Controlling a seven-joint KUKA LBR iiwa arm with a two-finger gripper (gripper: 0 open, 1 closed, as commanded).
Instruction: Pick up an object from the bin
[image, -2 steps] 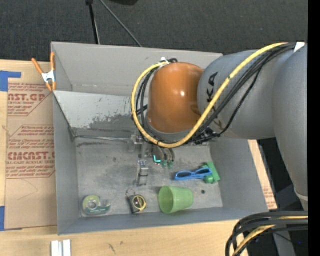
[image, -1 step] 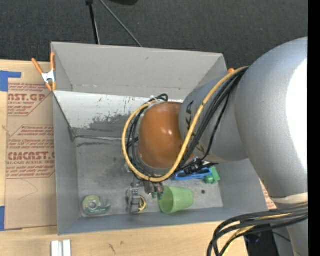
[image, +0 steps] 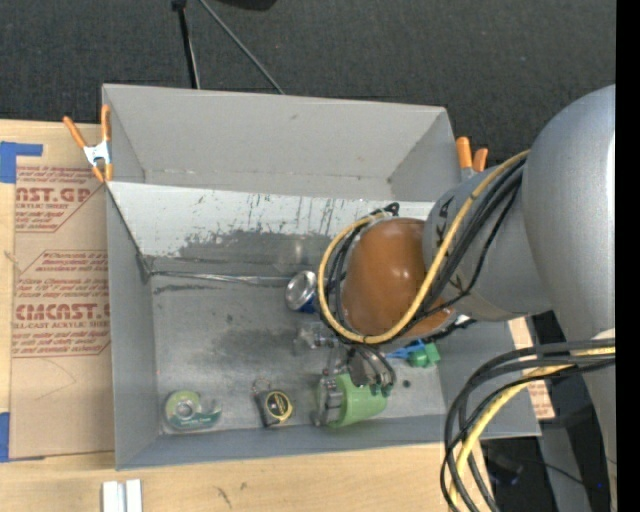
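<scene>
My gripper reaches down under the arm's wrist at the bin's front right, right above a light green round object that lies on the floor near the front wall. It appears to touch the object's top. A silver and blue can lies just left of the wrist, toward the middle of the bin. To the right, a small blue and green piece peeks out from under the arm.
A small black and yellow tape measure lies left of the green object. A clear green tape dispenser sits in the front left corner. The arm and its cables cover the bin's right side.
</scene>
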